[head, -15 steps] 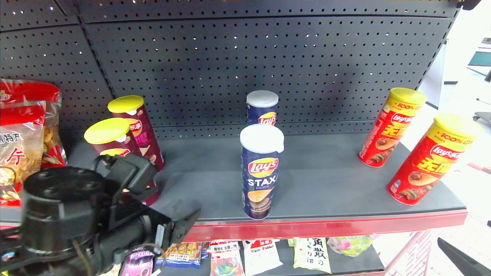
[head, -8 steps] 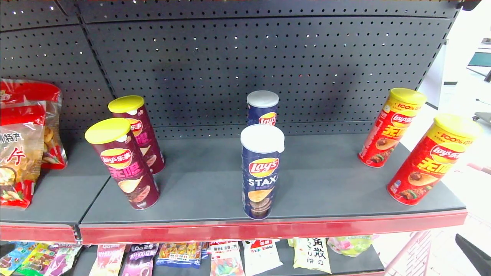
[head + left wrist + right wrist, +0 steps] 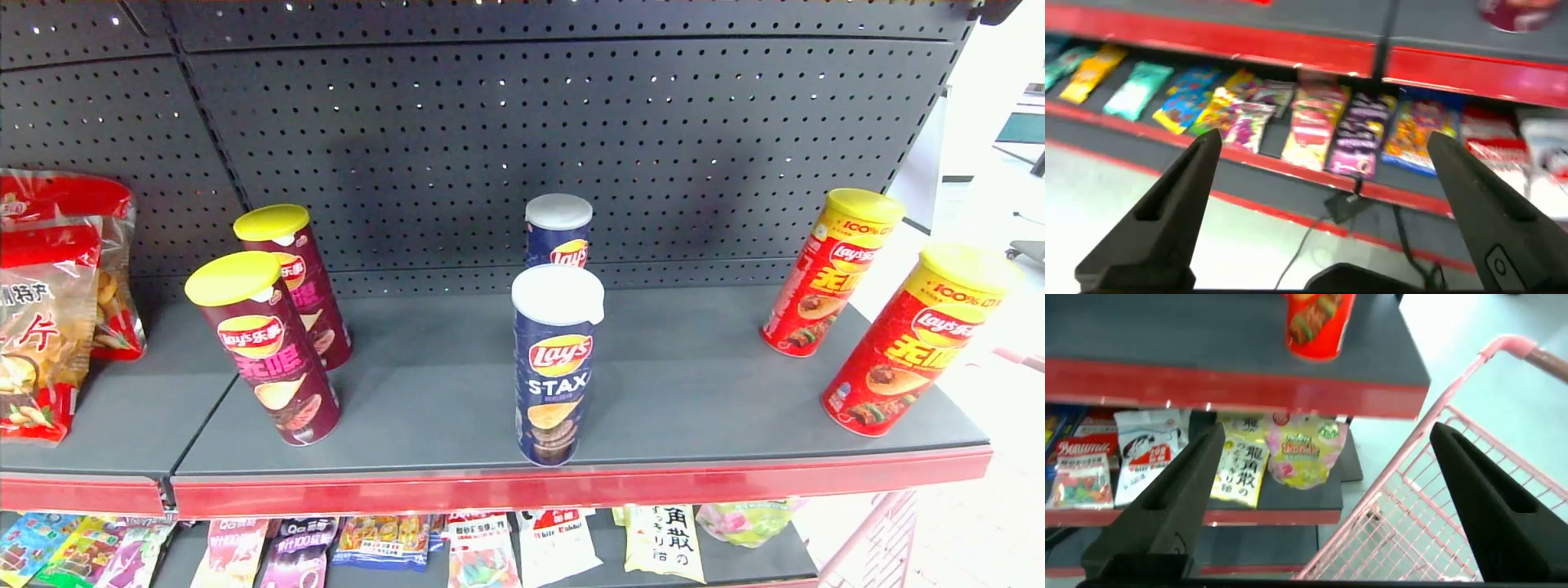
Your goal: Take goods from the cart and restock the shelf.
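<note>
Dark grey metal shelf (image 3: 669,384) carrying six upright crisp tubes (image 3: 555,367); pink wire cart (image 3: 1470,490) at its right end. Right gripper (image 3: 1327,429) near the cart, left gripper (image 3: 1319,147) before the lower tier (image 3: 1282,167), both jaws apart, empty. Advised: descend clear of the cart rim, grasp mid-body.

The dark grey shelf board (image 3: 678,384) looks like matt painted metal; its red front lip (image 3: 571,488) is glossier. Behind the board, the perforated grey back panel (image 3: 571,122) is matt metal. On the board, the tall blue chip can (image 3: 555,367) has a glossy printed wrap and a smooth white plastic lid (image 3: 558,292). Below the board, flat snack packets (image 3: 482,559) are shiny film.
</note>
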